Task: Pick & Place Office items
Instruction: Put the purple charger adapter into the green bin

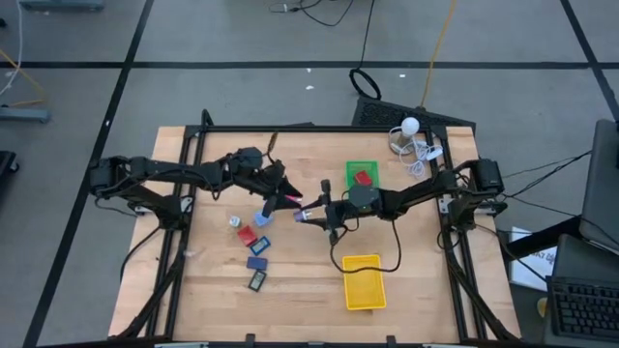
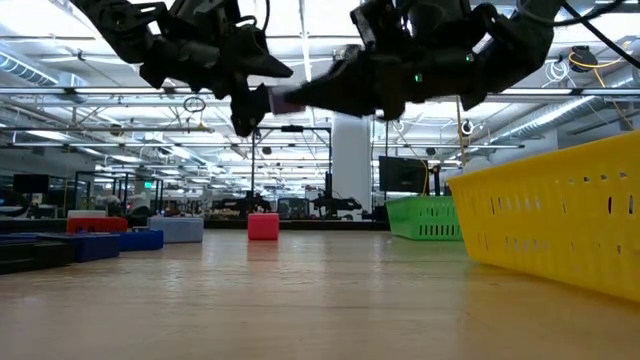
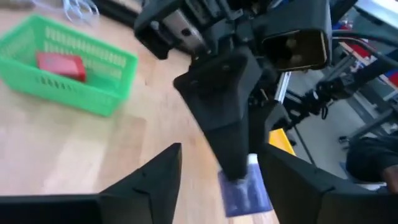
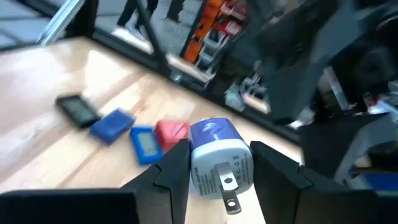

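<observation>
My right gripper (image 1: 308, 217) (image 4: 219, 149) is above the table's middle, shut on a purple-and-white plug piece (image 4: 214, 155) (image 3: 245, 193). My left gripper (image 1: 288, 198) (image 3: 221, 152) is open and faces it; its fingers stand on either side of the right gripper's tip and the plug, apart from both. On the table to the left lie a whitish piece (image 1: 235, 221), a red one (image 1: 247, 234), a light blue one (image 1: 263, 215) and dark navy rectangles (image 1: 256, 262). A red piece (image 1: 364, 178) lies in the green tray (image 1: 363, 162). My right gripper pinches the plug piece between its two fingers, on the body's opposite sides (image 4: 194, 163). The fingers reach in about level from the table's right. The piece is lifted clear of the table, with its metal prongs (image 4: 227, 186) pointing back toward the wrist.
The yellow tray (image 1: 364, 295) stands near the front edge, right of the middle. The green tray is behind the right arm. A white cable and a round white thing (image 1: 411, 126) lie at the far right corner. Bare wood shows at the near left and near right.
</observation>
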{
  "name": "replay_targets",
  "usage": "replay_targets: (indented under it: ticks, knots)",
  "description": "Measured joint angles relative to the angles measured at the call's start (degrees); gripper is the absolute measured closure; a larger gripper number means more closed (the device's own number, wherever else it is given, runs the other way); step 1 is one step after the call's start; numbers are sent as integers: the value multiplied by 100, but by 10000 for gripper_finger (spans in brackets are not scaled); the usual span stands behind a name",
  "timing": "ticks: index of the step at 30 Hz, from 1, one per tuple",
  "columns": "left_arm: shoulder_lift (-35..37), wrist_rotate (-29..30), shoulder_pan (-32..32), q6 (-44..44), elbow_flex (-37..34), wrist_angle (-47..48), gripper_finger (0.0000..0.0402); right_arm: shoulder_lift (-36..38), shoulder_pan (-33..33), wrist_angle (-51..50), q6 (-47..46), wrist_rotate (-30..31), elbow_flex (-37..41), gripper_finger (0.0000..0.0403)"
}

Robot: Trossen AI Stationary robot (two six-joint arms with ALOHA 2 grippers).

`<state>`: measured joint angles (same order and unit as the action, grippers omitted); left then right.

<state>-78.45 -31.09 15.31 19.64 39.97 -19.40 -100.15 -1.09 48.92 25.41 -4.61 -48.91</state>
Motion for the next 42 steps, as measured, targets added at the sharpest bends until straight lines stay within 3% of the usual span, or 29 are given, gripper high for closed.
replay_targets:
  ticks: [9,18,22,27,32,36,42]
  knots:
    - [409,199,668,-1149,-2,-34,152,1125,101,-1336,-874,236,317,273]
    - [384,1547,718,-1340,-7,-172,138,2671,140,-3431,-1408,1848,569,273]
    - [384,1845,717,-1335,-7,-175,141,3000,437,-4974,-1958,2154,180,273]
    - [384,1919,717,-1342,-7,-173,150,2765,978,-6871,-2860,1899,-429,273]
    - [384,1921,717,-1351,-7,-173,152,2079,1384,-7965,-3247,1340,-905,273]
    - [384,1921,712,-1348,-9,-173,144,1478,1426,-8510,-3210,1201,-1241,273]
    - [384,1918,706,-1329,-11,-170,133,965,1424,-8539,-3057,1177,-1350,273]
